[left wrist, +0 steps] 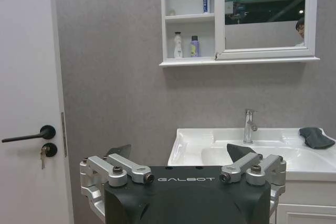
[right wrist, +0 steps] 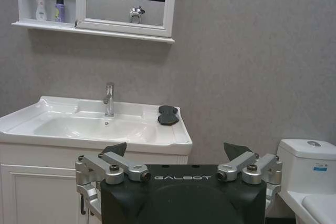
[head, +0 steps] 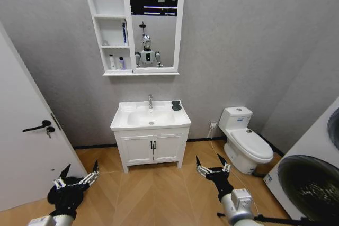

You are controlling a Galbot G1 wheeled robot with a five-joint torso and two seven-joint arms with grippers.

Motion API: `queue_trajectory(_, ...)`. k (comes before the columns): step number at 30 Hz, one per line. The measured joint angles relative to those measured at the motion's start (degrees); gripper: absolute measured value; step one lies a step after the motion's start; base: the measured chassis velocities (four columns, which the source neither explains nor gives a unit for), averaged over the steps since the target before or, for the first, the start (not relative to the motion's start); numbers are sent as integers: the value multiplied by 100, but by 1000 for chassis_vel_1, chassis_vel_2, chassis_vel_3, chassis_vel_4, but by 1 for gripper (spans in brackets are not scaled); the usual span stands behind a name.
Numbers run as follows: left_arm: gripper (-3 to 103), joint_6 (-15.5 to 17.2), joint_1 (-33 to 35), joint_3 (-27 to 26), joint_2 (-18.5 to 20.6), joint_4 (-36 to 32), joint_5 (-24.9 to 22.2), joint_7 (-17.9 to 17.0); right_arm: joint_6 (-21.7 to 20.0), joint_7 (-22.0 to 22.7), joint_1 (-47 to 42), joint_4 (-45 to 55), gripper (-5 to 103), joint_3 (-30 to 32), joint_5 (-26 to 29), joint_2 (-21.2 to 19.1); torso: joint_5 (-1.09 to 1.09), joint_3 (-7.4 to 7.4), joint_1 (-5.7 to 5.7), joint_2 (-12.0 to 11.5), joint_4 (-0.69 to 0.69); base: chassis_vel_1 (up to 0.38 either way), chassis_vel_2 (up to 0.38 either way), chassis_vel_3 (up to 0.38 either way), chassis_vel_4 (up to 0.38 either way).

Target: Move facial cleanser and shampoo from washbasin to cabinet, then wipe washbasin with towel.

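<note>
1. I see my left pincer [head: 79,175] spread wide, high over the wooden floor.
2. Two small bottles [head: 116,63] stand on the white cabinet's [head: 108,25] bottom shelf.
3. The crumpled dark towel [head: 176,105] lies on the glossy washbasin's [head: 130,120] back right corner.
4. My right pincer [head: 213,164] is spread too.

The word "GALBOT" is printed in pale capitals on the black body of the left gripper [left wrist: 178,153], centred just behind its fingers. The same "GALBOT" lettering sits on the black body of the right gripper [right wrist: 177,152], likewise just behind its fingers. The bottles on the cabinet [left wrist: 190,22] shelves and a small sticker on the toilet tank [right wrist: 307,166] carry printing too small to read.
</note>
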Motion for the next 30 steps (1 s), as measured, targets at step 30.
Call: queue_trajectory(30, 100, 0, 0, 0, 0, 0, 0, 0, -7, 7, 2, 2, 100, 0, 2, 0, 0, 0, 1, 1, 0, 2, -1, -1, 1)
